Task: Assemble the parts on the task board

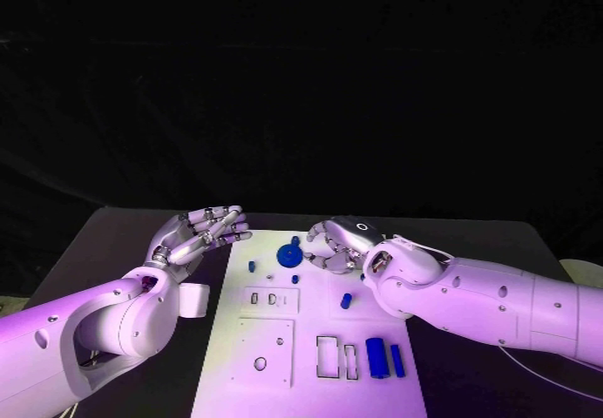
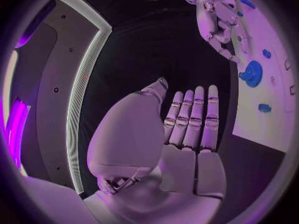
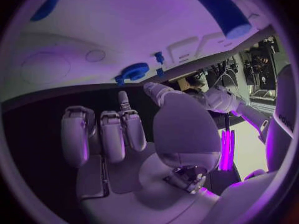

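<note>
My white, smooth-shelled arms, dotted with small dark screw holes, end in my silver segmented left hand point(image 1: 201, 232) and right hand point(image 1: 337, 246).

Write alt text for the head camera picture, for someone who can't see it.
Two white robot arms reach over a white task board on a black table, with the left hand open at the board's far left corner and the right hand curled beside a round blue part. Smaller blue parts lie across the board.
</note>
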`<action>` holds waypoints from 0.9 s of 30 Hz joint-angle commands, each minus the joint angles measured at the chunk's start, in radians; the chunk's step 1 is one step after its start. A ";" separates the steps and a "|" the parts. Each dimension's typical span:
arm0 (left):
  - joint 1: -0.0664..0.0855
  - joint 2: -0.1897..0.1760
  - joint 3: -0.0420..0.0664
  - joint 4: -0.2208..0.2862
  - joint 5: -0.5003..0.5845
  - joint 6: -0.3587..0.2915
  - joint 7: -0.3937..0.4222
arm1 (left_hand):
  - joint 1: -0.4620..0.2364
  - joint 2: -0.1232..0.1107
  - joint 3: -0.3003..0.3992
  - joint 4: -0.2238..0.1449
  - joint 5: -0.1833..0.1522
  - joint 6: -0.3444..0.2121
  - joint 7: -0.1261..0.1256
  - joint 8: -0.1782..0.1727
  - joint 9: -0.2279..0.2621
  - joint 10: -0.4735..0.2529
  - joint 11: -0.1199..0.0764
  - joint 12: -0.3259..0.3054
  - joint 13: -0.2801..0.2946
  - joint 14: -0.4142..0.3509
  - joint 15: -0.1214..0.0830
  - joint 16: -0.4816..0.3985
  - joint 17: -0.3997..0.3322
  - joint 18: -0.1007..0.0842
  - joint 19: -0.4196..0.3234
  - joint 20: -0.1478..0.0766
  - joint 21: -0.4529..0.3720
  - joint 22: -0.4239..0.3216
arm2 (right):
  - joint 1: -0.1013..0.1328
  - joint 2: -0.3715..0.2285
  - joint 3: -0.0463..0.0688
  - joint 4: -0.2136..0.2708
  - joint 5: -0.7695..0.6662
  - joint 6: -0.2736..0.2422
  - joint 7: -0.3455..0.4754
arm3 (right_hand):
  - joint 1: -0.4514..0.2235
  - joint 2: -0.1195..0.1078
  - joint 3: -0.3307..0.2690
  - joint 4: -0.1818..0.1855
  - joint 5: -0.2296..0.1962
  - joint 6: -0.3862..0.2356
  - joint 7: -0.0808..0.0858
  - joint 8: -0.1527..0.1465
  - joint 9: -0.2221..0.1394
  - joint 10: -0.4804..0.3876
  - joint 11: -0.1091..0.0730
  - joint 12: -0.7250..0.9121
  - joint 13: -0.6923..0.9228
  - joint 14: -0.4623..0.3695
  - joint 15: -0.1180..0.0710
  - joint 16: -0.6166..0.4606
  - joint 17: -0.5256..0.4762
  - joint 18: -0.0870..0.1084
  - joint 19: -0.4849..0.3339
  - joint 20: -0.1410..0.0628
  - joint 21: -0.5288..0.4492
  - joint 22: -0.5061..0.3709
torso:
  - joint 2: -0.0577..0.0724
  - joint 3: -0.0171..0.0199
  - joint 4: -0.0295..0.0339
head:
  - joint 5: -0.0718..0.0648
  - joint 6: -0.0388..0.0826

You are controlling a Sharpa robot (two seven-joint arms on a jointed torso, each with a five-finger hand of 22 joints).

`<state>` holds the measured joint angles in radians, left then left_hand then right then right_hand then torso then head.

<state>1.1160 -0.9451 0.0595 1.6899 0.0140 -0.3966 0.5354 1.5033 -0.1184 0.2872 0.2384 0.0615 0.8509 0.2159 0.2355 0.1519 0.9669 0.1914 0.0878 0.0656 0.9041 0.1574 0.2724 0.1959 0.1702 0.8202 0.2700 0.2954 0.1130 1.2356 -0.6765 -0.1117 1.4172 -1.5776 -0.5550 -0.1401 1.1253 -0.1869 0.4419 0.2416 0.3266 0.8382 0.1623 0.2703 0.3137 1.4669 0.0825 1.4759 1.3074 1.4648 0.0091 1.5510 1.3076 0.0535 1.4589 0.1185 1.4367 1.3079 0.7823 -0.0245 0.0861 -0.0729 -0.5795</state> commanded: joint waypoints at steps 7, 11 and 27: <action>0.001 0.006 0.001 -0.010 0.001 0.012 0.009 | -0.004 -0.009 0.007 -0.001 -0.004 -0.004 0.033 -0.006 -0.001 0.000 0.008 -0.003 -0.001 -0.008 0.003 -0.005 0.001 0.014 0.008 0.000 0.001 -0.002 | 0.036 -0.183 0.005 0.136 0.301 -0.007 0.144 | 0.070 -0.012 0.009 -0.050 -0.092 0.003 0.007 -0.009 0.001 0.008 0.002 -0.010 0.139 0.088 0.004 -0.002 0.182 -0.003 -0.017 0.000 -0.022 0.086 | -0.012 0.0069 -0.0200 | -0.003 0.005; 0.001 0.012 0.001 -0.015 0.001 0.014 0.008 | -0.004 -0.009 0.007 -0.001 -0.004 -0.004 0.033 -0.007 -0.002 -0.001 0.008 -0.004 -0.001 -0.008 0.003 -0.005 0.001 0.014 0.008 0.000 0.001 -0.002 | 0.045 -0.247 0.004 0.140 0.401 0.061 0.195 | 0.105 -0.020 0.014 -0.080 -0.118 0.017 0.005 -0.005 0.004 0.007 0.001 -0.011 0.139 0.086 0.002 -0.004 0.175 0.000 -0.025 -0.001 -0.033 0.076 | -0.018 0.0091 -0.0279 | -0.013 0.009; 0.000 0.026 0.000 -0.031 0.001 0.028 0.006 | 0.019 -0.028 0.018 -0.032 -0.006 -0.003 0.032 -0.010 -0.003 0.005 0.007 -0.014 0.000 -0.006 0.003 -0.012 0.004 0.014 0.012 -0.001 -0.002 -0.008 | -0.015 -0.312 -0.010 0.014 0.521 0.120 0.309 | 0.189 -0.038 0.041 -0.166 -0.133 0.003 0.013 -0.028 -0.003 -0.014 0.005 -0.034 0.115 0.081 0.005 -0.011 0.156 0.004 -0.040 -0.001 -0.054 0.060 | -0.027 0.0214 -0.0393 | -0.022 -0.011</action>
<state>1.1153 -0.9216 0.0592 1.6581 0.0142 -0.3920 0.5351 1.5206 -0.1356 0.3050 0.2149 0.0615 0.8509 0.2159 0.2321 0.1500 0.9706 0.1950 0.0779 0.0656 0.9006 0.1610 0.2645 0.1984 0.1699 0.8276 0.2700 0.2953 0.1057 1.2246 -0.9920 -0.1216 1.4384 -1.0873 -0.4731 0.1257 1.3044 -0.2279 0.4830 0.0810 0.1986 0.8481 0.1735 0.2471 0.3123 1.4595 0.0898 1.4459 1.3081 1.4649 0.0090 1.5450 1.3074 0.0536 1.4245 0.1164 1.3874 1.3075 0.7566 -0.0065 0.0481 -0.0950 -0.5864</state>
